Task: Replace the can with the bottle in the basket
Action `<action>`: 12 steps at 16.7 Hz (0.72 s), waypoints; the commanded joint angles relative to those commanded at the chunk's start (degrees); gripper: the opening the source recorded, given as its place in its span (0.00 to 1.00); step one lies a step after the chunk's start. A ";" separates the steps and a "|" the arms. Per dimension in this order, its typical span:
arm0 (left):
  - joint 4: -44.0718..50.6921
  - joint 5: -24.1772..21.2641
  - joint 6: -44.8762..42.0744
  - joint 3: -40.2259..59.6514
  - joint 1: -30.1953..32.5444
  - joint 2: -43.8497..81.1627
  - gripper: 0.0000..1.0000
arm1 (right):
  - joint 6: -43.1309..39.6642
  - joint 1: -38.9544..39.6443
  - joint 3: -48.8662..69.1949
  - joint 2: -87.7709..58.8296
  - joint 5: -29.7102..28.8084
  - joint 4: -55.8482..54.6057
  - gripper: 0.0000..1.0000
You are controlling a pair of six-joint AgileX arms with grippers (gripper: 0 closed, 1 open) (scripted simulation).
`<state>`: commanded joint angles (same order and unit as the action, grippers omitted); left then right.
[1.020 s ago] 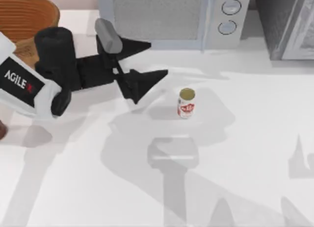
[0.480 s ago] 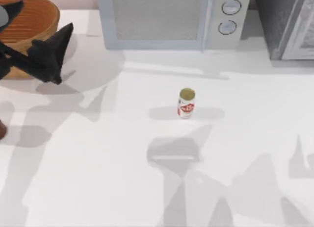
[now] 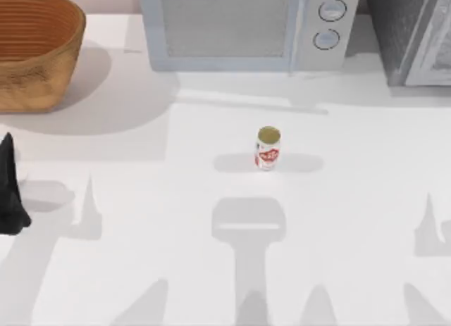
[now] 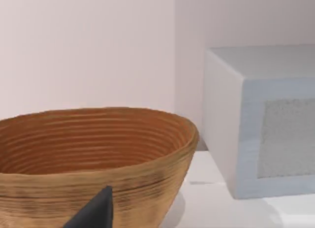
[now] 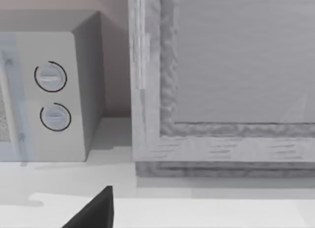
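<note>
The can (image 3: 268,148), white with red markings and a dull gold top, stands upright on the white table near the middle, with nothing touching it. The basket (image 3: 35,55), large, orange-brown and woven, sits at the table's far left corner; its ribbed wall (image 4: 98,154) is close in the left wrist view. A dark part of my left gripper (image 3: 10,192) shows at the table's left edge, in front of the basket and far from the can. A dark tip of my right gripper (image 5: 93,213) appears in the right wrist view. The bottle is out of view.
A pale grey microwave (image 3: 239,27) stands along the back, its two dials (image 5: 51,97) seen from the right wrist. A grey cabinet (image 3: 416,34) fills the far right corner. Arm shadows lie across the near table.
My left arm has swung away from beside the can, passed over the basket and drawn back to the table's left edge. The can has not moved.
</note>
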<state>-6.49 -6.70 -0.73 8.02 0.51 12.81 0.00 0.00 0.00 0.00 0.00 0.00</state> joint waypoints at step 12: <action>6.40 6.61 0.70 -7.88 -0.38 -12.60 1.00 | 0.00 0.00 0.00 0.00 0.00 0.00 1.00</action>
<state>-0.09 -0.09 -0.03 0.14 0.13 0.21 0.00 0.00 0.00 0.00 0.00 0.00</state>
